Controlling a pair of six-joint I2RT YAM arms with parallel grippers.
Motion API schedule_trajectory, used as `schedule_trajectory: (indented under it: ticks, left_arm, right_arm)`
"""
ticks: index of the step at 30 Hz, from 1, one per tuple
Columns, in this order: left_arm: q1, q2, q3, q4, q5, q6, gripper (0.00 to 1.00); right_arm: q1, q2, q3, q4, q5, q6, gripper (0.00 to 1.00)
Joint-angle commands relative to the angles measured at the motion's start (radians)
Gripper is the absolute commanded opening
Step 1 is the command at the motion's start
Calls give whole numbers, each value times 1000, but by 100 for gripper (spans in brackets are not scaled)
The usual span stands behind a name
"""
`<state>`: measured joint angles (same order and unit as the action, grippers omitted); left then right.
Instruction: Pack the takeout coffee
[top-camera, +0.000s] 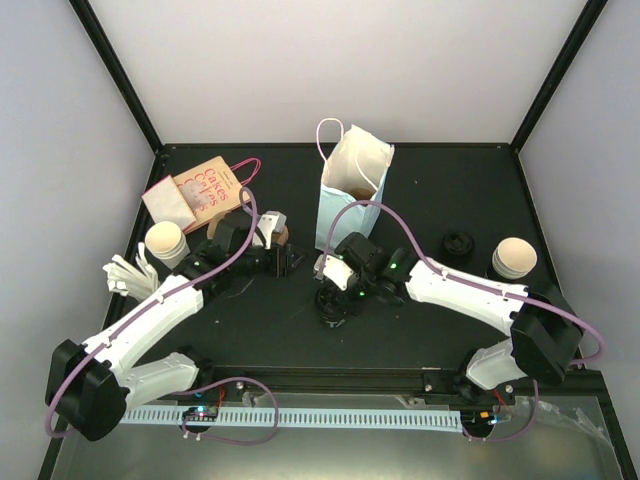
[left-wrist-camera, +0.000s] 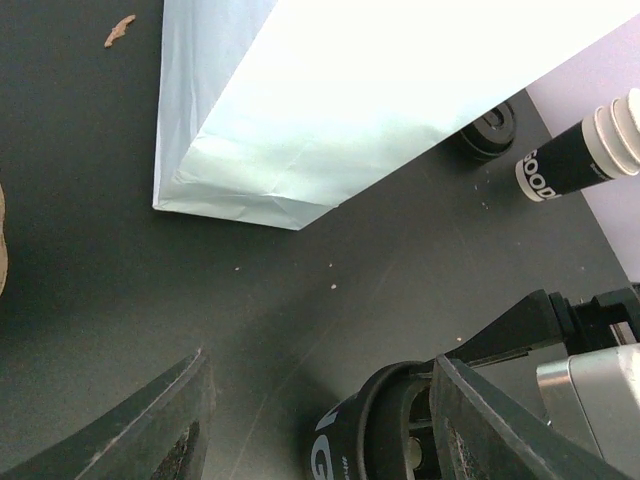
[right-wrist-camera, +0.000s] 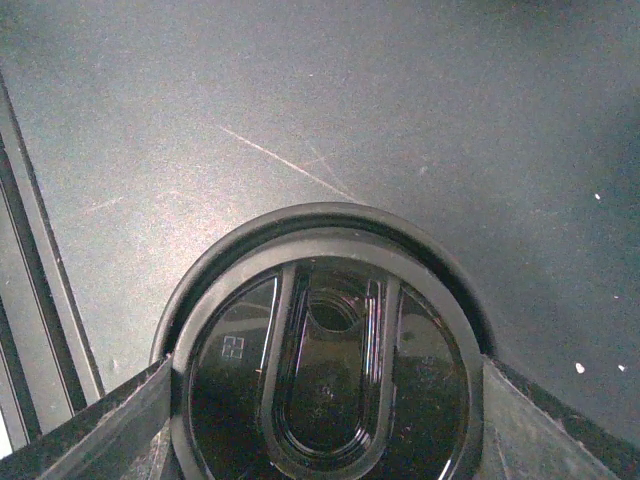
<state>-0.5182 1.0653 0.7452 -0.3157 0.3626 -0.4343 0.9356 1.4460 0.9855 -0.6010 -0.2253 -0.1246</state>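
Right fingers (right-wrist-camera: 90, 430): pressed against both sides of black round plastic-lidded coffee cup (right-wrist-camera: 325, 370)
Left fingers (left-wrist-camera: 150, 430): spread, empty
Cup place: upright, just in front of pale blue paper bag (top-camera: 340, 215)

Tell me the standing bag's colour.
The bag is pale blue, clearest in the left wrist view.

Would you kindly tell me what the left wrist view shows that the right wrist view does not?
Only left wrist: the pale blue paper bag, a black-sleeved stack of white paper cups and spare black lids. Only right wrist: the recessed top face of the black plastic lid. Both: the black lidded coffee cup on the dark table.
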Motion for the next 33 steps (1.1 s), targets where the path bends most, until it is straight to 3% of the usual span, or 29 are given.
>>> schedule_trajectory:
  ticks: [1,8,33]
  left_arm:
    - [6,-6,17,-10,4,31,61]
    - [28,-35,-2,-2,8,35,69]
    - [48,-83,-33,0,22,35,70]
  right_arm:
    - [14,27,3,-4,30,7,73]
    - [15,2,17,4,55,23,73]
    - [15,-47,44,-7,190,212,72]
